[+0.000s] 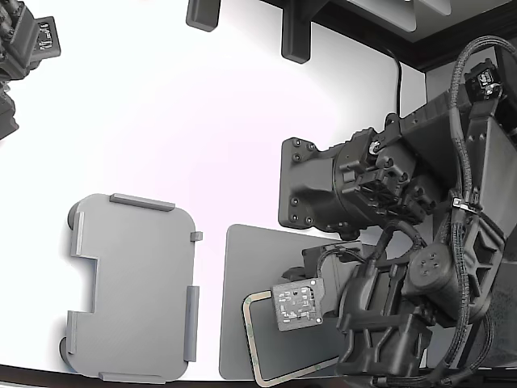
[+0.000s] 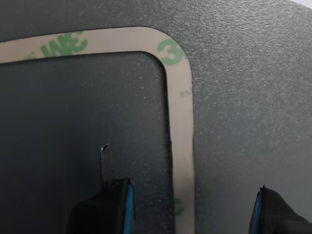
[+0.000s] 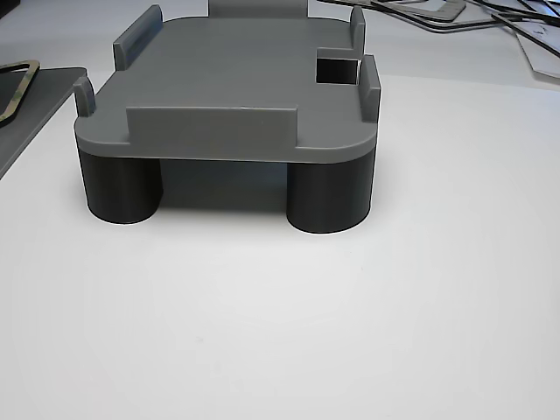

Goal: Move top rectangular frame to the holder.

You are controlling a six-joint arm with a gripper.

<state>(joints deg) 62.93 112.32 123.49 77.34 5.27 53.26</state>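
Observation:
The rectangular frame (image 2: 181,112) is a thin cream outline with green print, lying flat on a dark grey mat (image 2: 253,97). In the wrist view my gripper (image 2: 184,168) is open, just above the mat. One finger (image 2: 113,195) is inside the outline, the other (image 2: 273,209) outside, so one long strip near a rounded corner lies between them. In the exterior view the frame (image 1: 249,331) shows at the mat's near end, partly under my wrist, and my fingers are hidden. The light grey holder (image 1: 129,283) stands empty at that view's left. It also shows in the other view (image 3: 236,96).
The mat (image 1: 242,275) lies just right of the holder in the exterior view. The holder stands on dark round legs (image 3: 328,197). A second arm (image 1: 24,48) is at the exterior view's top left. Two dark brackets (image 1: 295,32) stand at the back. The table's front edge (image 1: 32,376) is close to the holder.

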